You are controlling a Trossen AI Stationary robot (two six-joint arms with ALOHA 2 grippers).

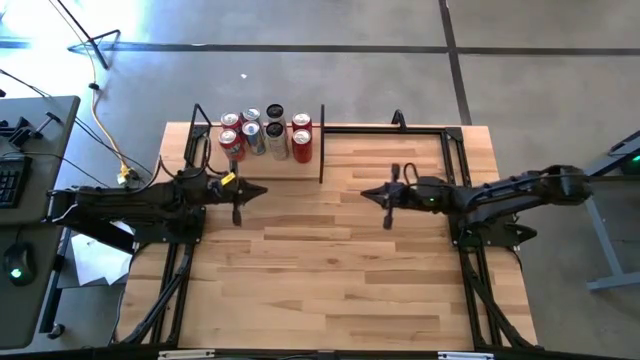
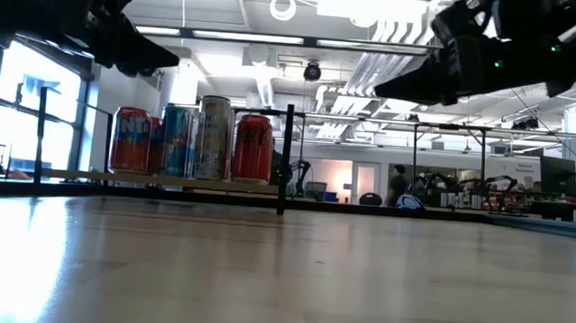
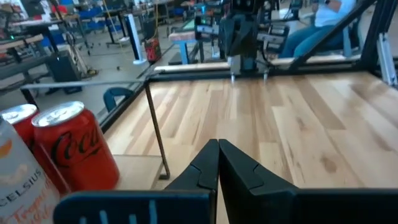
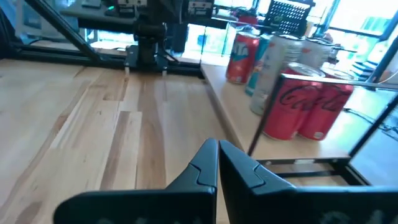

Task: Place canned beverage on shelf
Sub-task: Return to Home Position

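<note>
Several cans point(image 1: 266, 132) stand upright on the shelf point(image 1: 255, 160), a pale wood board with black rod uprights, at the table's far left. They also show in the low view point(image 2: 194, 136), the left wrist view point(image 3: 74, 146) and the right wrist view point(image 4: 292, 106). My left gripper point(image 1: 262, 192) is shut and empty, raised above the table just near of the shelf. My right gripper point(image 1: 366, 194) is shut and empty, raised above the table's middle, facing the left one.
A black metal frame point(image 1: 400, 128) runs along the table's far and side edges. The shelf's black end upright point(image 1: 322, 145) stands between the cans and the right arm. Bare slatted tabletop point(image 1: 320, 270) lies toward the near edge.
</note>
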